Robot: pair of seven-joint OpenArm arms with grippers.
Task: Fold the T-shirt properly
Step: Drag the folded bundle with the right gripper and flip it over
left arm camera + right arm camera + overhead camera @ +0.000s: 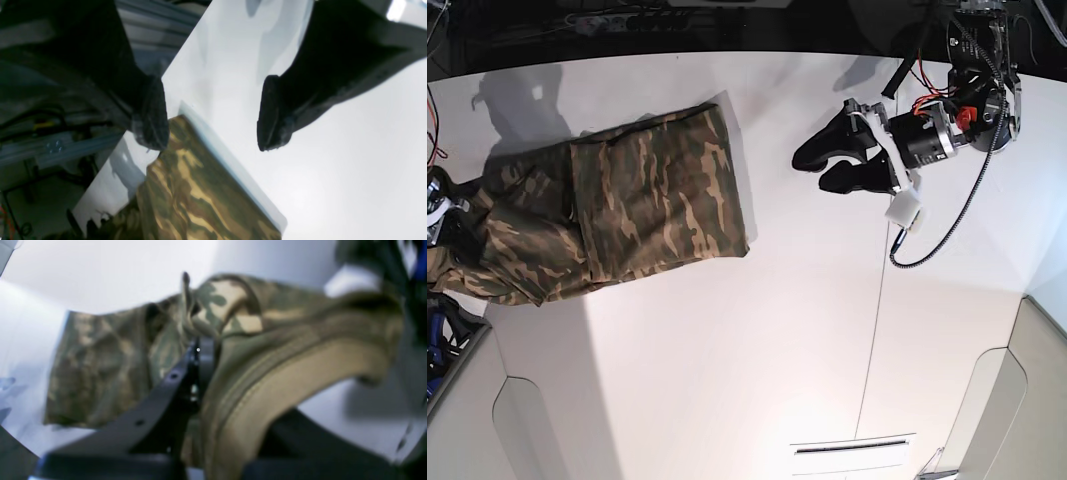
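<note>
The camouflage T-shirt (642,205) lies on the left part of the white table (757,350), with one side folded over into a flat rectangle and the far left end bunched up. My left gripper (813,171) hovers open to the right of the shirt, apart from it. In the left wrist view its black fingers (151,116) stand wide, with a corner of the T-shirt (190,186) just below them. My right gripper (197,341) is shut on a pinch of the T-shirt (100,373) near a tan hem. In the base view it sits at the left edge (437,212).
A black cable (947,225) loops down from the left arm over the table's right side. A thin seam (877,310) runs down the table. The table's edge (110,156) shows beside the shirt, with metal framing beyond it. A blue object (439,335) sits at the lower left.
</note>
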